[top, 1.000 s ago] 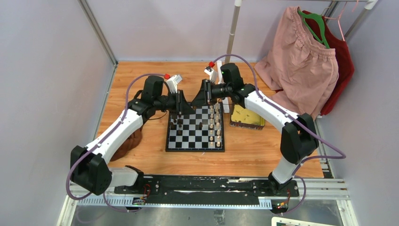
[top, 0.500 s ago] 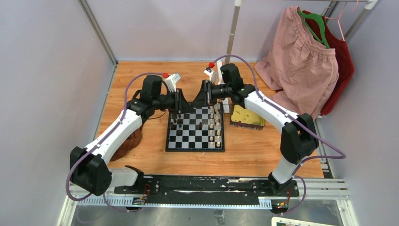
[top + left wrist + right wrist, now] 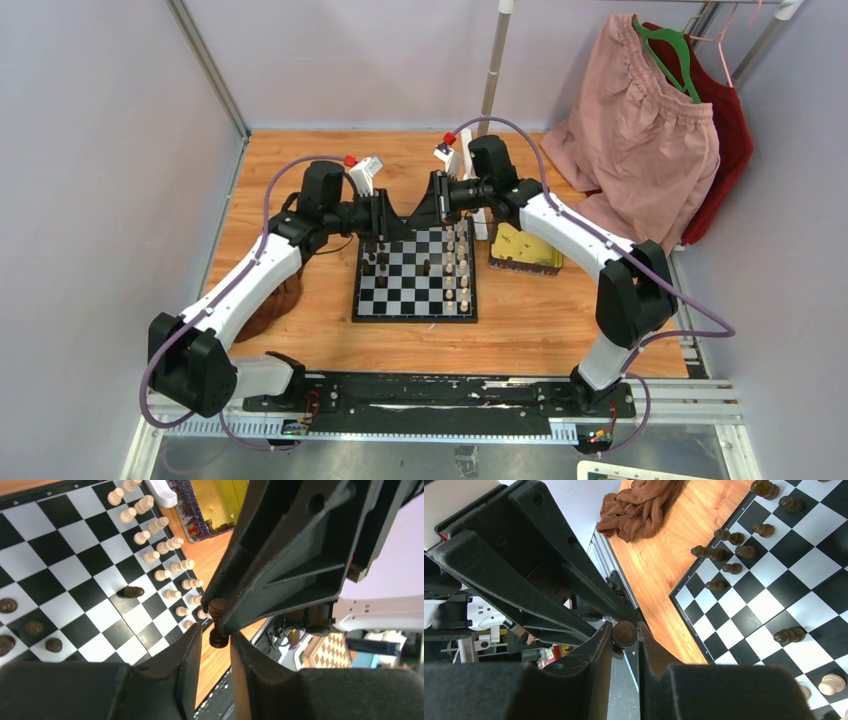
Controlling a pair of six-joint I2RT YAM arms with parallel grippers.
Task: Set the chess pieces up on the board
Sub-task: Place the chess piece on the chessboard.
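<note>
Your right fingers (image 3: pixel 594 665) have closed onto the dark piece (image 3: pixel 624 634) your left fingers (image 3: pixel 175 660) stand open around, aloft over the board (image 3: pixel 410 297)'s far edge, so a handover looks underway.

Top camera: far, high behind the arms (image 3: pixel 250 280), looking down on the whole board (image 3: pixel 410 292). Wrist cameras sit close behind the left tool (image 3: pixel 216 633) and right tool (image 3: pixel 624 630), facing each other, sharing the board and one dark piece (image 3: pixel 218 639) at their tips.
</note>
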